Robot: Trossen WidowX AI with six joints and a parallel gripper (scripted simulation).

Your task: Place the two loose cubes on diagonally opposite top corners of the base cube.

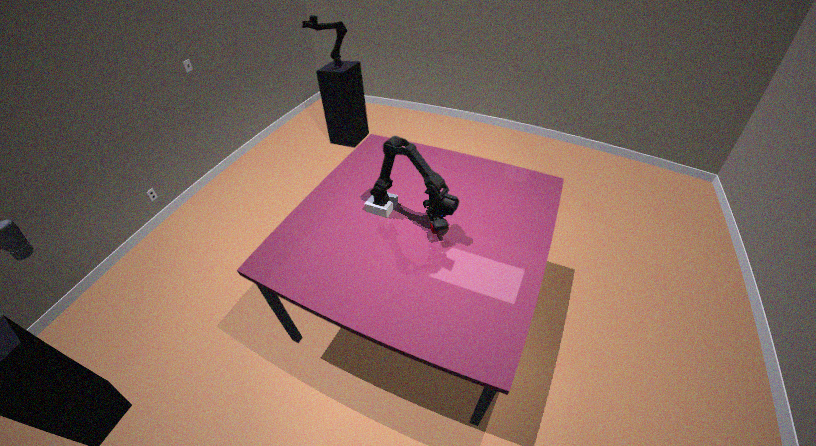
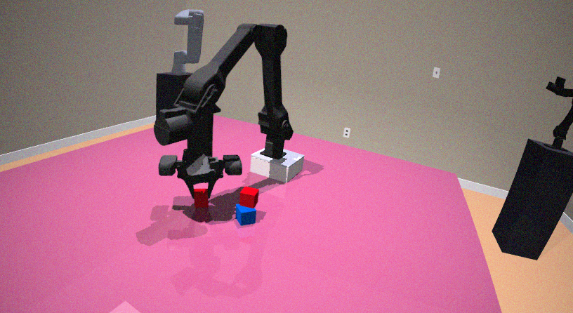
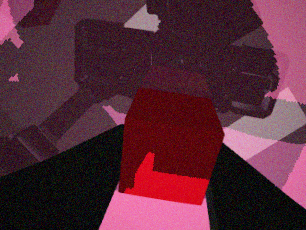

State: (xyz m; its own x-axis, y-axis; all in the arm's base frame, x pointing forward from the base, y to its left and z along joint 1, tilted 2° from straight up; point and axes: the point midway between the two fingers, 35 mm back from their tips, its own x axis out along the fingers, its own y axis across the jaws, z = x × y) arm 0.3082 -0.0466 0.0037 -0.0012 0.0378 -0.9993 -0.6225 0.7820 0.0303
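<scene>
The gripper (image 2: 201, 195) (image 3: 172, 137) points down, with its fingers against two opposite sides of a loose red cube (image 2: 201, 201) (image 3: 175, 185). It is shut on this cube, which appears upright at table level, mostly in the arm's shadow. The blue base cube (image 2: 245, 215) sits on the table to the right in the exterior view. The other red cube (image 2: 248, 197) rests on top of it, offset toward its back right, leaving part of the blue top bare. In the top view the arm hides most of the cubes; only a little red shows beside the gripper.
The pink table (image 1: 354, 271) (image 2: 340, 238) carries the arm's white base block (image 1: 378, 207) (image 2: 262, 166), behind the cubes in the exterior view. The blue and red stack stands close beside the gripper. Black pedestals (image 1: 342, 106) (image 2: 529, 202) with other arms stand off the table.
</scene>
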